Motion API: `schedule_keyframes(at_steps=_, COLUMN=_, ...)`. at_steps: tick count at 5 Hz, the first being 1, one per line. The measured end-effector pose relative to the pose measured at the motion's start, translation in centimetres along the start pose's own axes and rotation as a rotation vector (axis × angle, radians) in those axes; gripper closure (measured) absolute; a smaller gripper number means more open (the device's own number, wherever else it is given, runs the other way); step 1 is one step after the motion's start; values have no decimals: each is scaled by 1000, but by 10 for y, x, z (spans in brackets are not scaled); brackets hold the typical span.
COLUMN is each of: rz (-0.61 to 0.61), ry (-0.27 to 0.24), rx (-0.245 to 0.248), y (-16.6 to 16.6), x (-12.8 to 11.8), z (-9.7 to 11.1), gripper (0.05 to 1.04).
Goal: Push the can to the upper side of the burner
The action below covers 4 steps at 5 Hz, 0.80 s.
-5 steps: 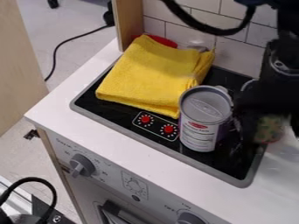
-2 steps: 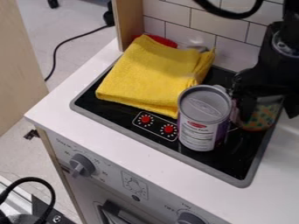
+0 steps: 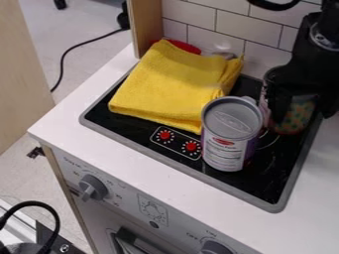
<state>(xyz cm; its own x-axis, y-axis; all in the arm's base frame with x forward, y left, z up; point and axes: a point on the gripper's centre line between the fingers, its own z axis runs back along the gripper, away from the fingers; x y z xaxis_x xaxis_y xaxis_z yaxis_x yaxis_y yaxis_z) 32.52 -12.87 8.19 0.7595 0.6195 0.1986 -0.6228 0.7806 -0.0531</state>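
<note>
On the black stovetop (image 3: 255, 184), toward its upper right, we see the patterned can (image 3: 296, 120), partly hidden by the gripper (image 3: 302, 105); how the jaws stand, we cannot tell; nearer us stands a grey-lidded can (image 3: 229, 134), its pale label (image 3: 223, 153) bearing a red emblem above small print.

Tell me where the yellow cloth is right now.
In the camera view, the cloth lies folded on the black stove top, in the upper middle, just above the red dials and up-left of the grey-lidded can.
</note>
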Motion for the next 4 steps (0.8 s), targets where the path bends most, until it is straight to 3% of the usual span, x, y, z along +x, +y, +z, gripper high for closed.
schedule_keyframes(at_steps=2, rz=-16, ry=-20, rx=22, y=1, x=8, z=-5, gripper=85)
schedule_keyframes(at_steps=3, rz=9, ry=-36, rx=4, y=-3, x=17, z=1, gripper=85)
schedule_keyframes(at_steps=4, rz=2, ry=-19, rx=7, y=-2, x=16, z=0, gripper=85)
